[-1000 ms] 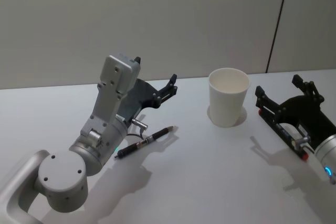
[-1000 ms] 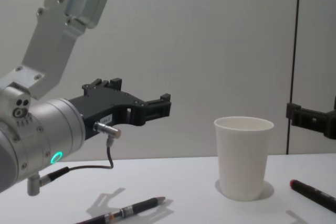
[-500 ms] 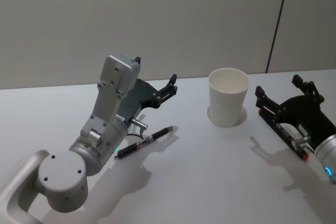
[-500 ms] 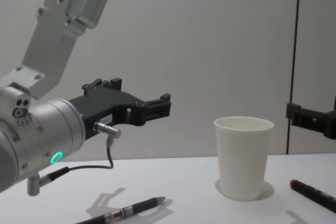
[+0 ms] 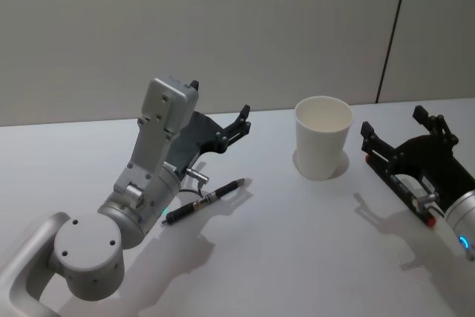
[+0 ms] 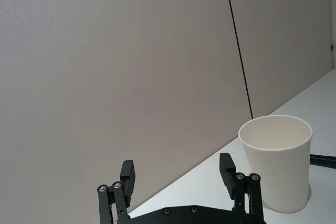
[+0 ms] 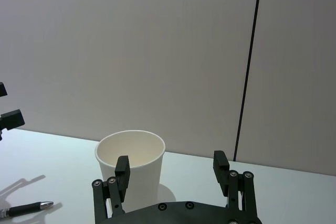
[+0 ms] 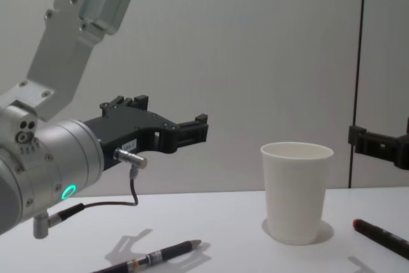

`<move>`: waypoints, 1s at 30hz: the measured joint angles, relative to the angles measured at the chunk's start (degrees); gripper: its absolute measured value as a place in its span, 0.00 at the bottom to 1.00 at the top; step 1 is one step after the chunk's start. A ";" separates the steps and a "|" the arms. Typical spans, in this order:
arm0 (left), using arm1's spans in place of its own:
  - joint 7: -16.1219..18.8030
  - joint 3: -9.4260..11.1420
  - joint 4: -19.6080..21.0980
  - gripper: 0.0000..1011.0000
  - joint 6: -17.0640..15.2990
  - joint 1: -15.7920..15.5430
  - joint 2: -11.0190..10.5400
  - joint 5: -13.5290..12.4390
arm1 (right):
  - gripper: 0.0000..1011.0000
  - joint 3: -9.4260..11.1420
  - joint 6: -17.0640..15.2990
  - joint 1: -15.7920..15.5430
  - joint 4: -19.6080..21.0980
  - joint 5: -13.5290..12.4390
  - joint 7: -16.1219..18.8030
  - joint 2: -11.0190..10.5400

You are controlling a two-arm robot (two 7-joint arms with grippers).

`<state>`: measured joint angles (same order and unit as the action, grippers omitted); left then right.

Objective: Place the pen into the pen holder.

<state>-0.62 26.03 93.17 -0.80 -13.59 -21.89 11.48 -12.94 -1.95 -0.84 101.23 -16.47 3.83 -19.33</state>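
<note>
The bottom edge of the chest view cuts off the back end of the pen [image 8: 153, 258]. It lies on the table [image 5: 297, 243] at lower left, well apart from the white paper cup [image 8: 297, 193] standing upright right of centre. My left tool [image 5: 242, 122] hangs in the air above the pen, spread wide and holding nothing. My right tool [image 5: 397, 125], at the right of the head view beside the cup, is also spread wide and empty.

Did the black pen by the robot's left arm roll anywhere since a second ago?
No. The pen lies at the same spot and slant on the table, left of the white cup.
</note>
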 joint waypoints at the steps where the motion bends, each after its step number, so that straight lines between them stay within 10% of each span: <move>1: 0.00 0.00 0.00 0.99 0.00 0.00 0.00 0.00 | 0.99 0.00 0.00 0.00 0.00 0.00 0.00 0.00; 30: 0.00 0.00 0.00 0.99 0.00 0.00 0.00 0.00 | 0.99 1.52 -1.48 -2.37 2.82 -1.96 -0.52 -2.22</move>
<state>-0.63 26.02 93.17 -0.80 -13.59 -21.89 11.48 -11.42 -3.42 -3.21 104.05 -18.43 3.31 -21.55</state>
